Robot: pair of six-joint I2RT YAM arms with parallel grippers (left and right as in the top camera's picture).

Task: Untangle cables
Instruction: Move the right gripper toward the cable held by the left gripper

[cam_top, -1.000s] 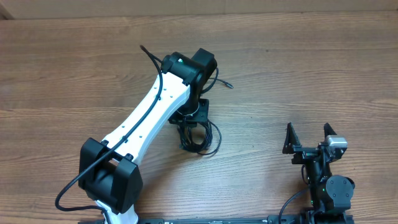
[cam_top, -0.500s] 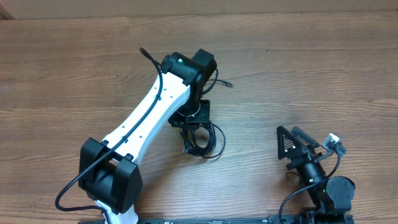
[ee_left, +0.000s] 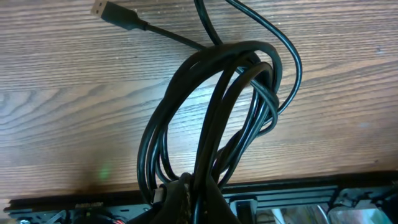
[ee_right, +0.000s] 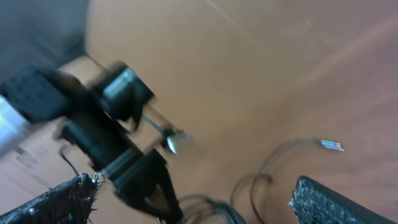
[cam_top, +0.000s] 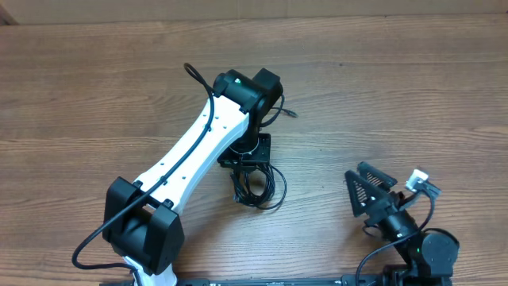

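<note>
The cables [cam_top: 259,187] are a bundle of thin black loops held above the wood table, just below the left arm's wrist. My left gripper [cam_top: 248,175] points down and is shut on the bundle's far end. In the left wrist view the cables [ee_left: 217,118] fan out in long loops from my left gripper [ee_left: 199,198], and one plug end [ee_left: 115,15] hangs apart above the table. My right gripper [cam_top: 367,185] is wide open at the lower right, turned toward the bundle and holding nothing. Its blurred view shows my right gripper [ee_right: 193,205] facing the cables [ee_right: 249,186].
The white left arm [cam_top: 190,155] crosses the table's middle from the lower left. A thin cord end [cam_top: 290,112] lies beside its wrist. A rail [ee_left: 298,199] runs along the table's near edge. A silver plug tip [ee_right: 331,145] hangs above the wood.
The right arm has swung and tilted left, from facing straight ahead to facing the bundle, jaws still wide. The left gripper shifted slightly toward the near edge with the cables.
</note>
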